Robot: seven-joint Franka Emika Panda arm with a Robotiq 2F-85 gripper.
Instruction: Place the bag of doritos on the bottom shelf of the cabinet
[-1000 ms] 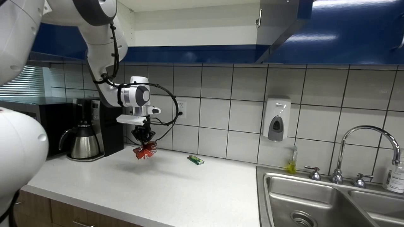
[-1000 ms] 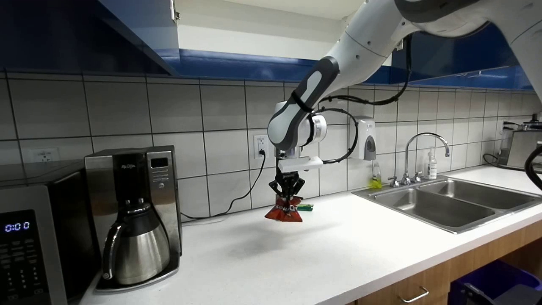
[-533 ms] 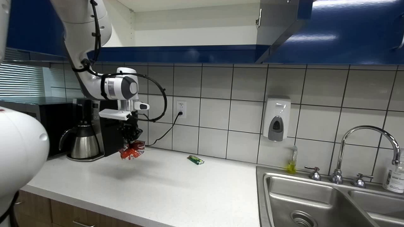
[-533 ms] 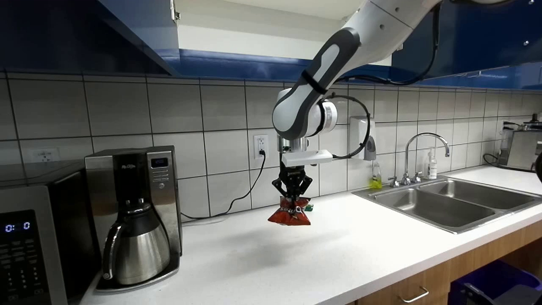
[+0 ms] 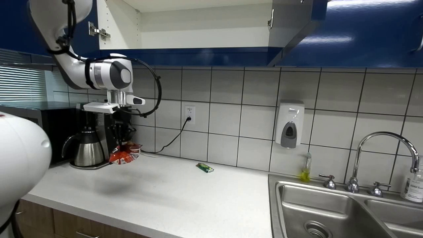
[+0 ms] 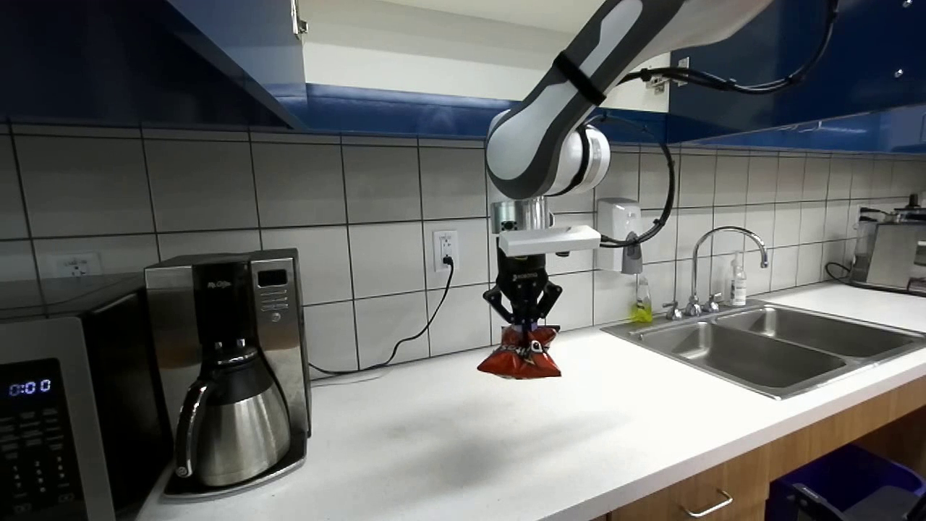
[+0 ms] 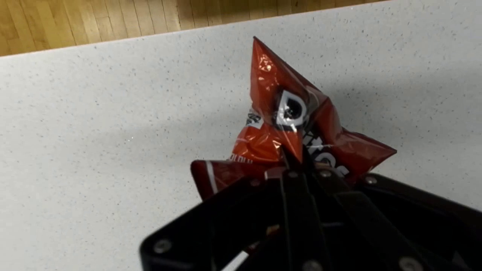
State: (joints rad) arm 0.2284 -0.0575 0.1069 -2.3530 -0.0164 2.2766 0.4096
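Spanning the top of an exterior view, the glossy dark blue wall cabinet (image 5: 191, 57) stands open over the white speckled counter (image 5: 198, 205). Near the centre of an exterior view, the black jointed gripper (image 6: 527, 327) points down, jaws clamped on the crinkly red plastic bag of doritos (image 7: 292, 116), pinched between their tips, corners flaring outward, above the counter. A small green packet (image 5: 205, 167) lies just below mid-frame.

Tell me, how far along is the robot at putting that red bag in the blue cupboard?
Done: the end effector grips the bag; the cupboard stands open.
In hand: the bag hangs above the counter.
Left: raising it over the cupboard's blue edge and releasing it inside.
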